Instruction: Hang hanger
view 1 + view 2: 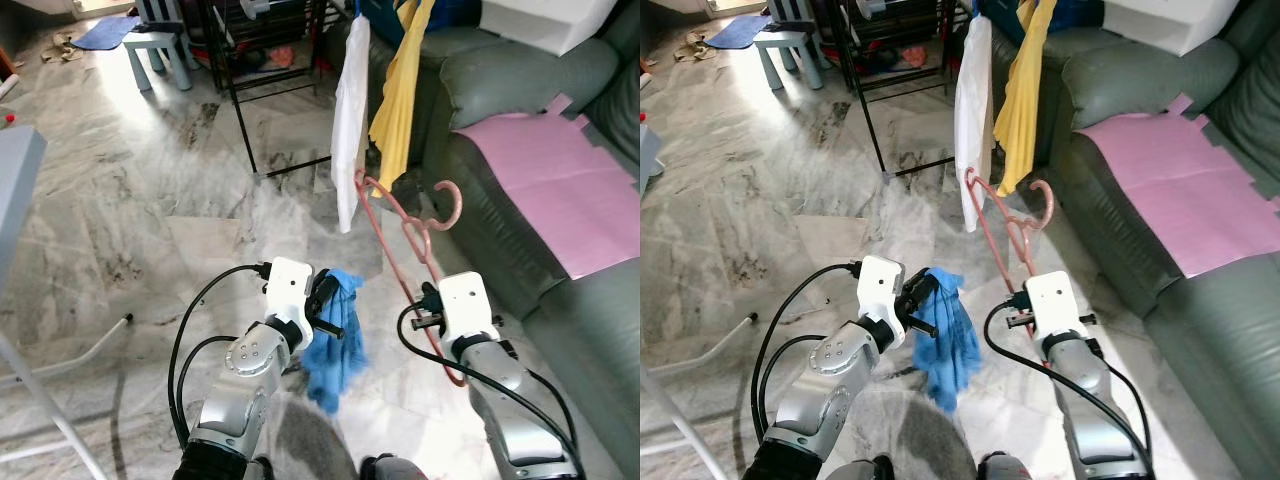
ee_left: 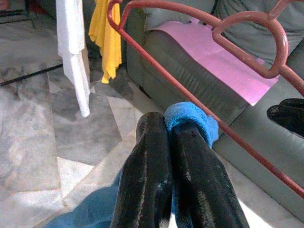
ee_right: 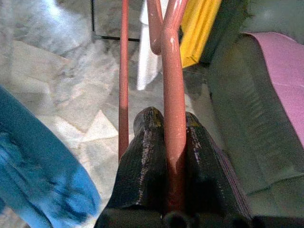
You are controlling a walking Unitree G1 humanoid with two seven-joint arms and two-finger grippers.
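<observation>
A salmon-red plastic hanger (image 1: 408, 232) stands upright in front of me, hook to the upper right, with my right gripper (image 1: 428, 308) shut on one of its sloping arms (image 3: 174, 118). My left gripper (image 1: 327, 297) is shut on a blue cloth (image 1: 338, 345) that droops below it toward the floor; the cloth (image 2: 190, 118) bunches between the black fingers (image 2: 147, 180). The two grippers sit side by side, about a hand's width apart, and the hanger (image 2: 199, 102) passes close beyond the cloth.
A white garment (image 1: 350, 120) and a yellow garment (image 1: 400, 90) hang from a black rack (image 1: 240, 90) ahead. A grey-green sofa (image 1: 500, 240) with a pink sheet (image 1: 545, 180) runs along the right. Marble floor (image 1: 150, 200) spreads left; a small stool (image 1: 158, 52) stands far back.
</observation>
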